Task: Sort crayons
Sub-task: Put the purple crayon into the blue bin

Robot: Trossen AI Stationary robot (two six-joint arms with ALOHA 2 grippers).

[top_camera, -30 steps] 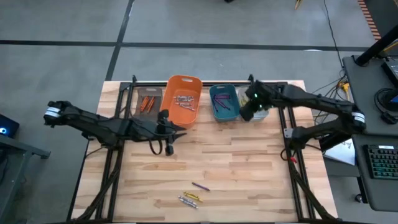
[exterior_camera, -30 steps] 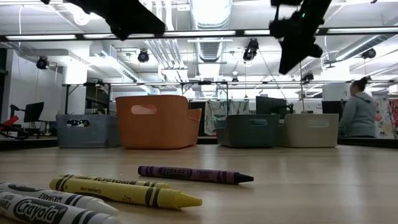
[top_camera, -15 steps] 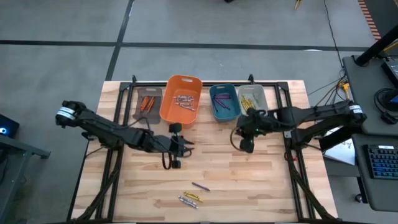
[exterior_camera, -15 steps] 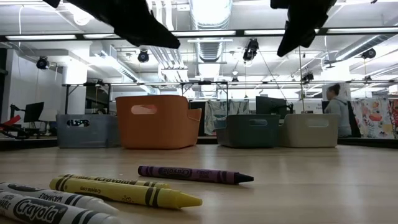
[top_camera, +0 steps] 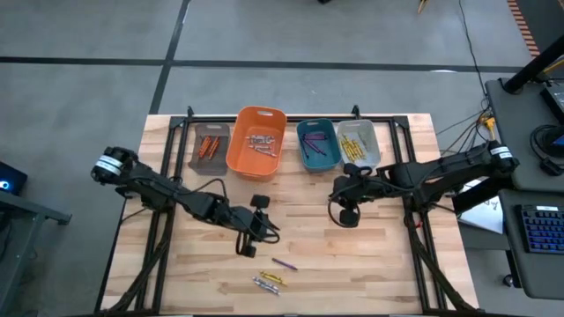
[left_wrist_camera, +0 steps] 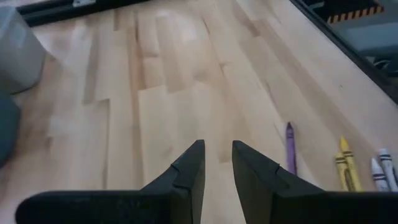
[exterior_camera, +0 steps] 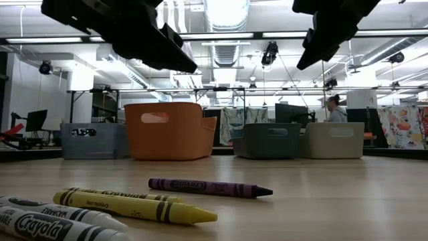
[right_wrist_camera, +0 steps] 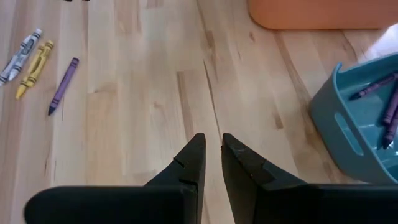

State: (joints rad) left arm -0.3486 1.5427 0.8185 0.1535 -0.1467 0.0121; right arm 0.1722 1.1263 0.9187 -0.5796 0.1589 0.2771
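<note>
At the near edge of the wooden table [top_camera: 370,255] lie the last loose crayons: two white ones [exterior_camera: 40,224], two yellow crayons [exterior_camera: 134,206] beside them, and a purple crayon [exterior_camera: 208,188] a little farther in, apart from the others.

Above the table, just beyond this group, hangs the left gripper [top_camera: 249,231]. Its fingers [left_wrist_camera: 189,171] stand slightly apart with a narrow gap, and nothing is between them. The right gripper [top_camera: 346,201] is over the middle of the table, near the bins; its fingers [right_wrist_camera: 194,158] are also nearly closed and hold nothing.

At the far edge stands a row of four bins. The brown-grey bin [top_camera: 210,146] holds orange crayons, the big orange bin [top_camera: 257,141] holds pale ones, the teal bin [top_camera: 316,146] holds purple ones, and the light bin [top_camera: 358,143] holds yellow ones.

In the room behind, a person [exterior_camera: 336,108] is seen far away.
</note>
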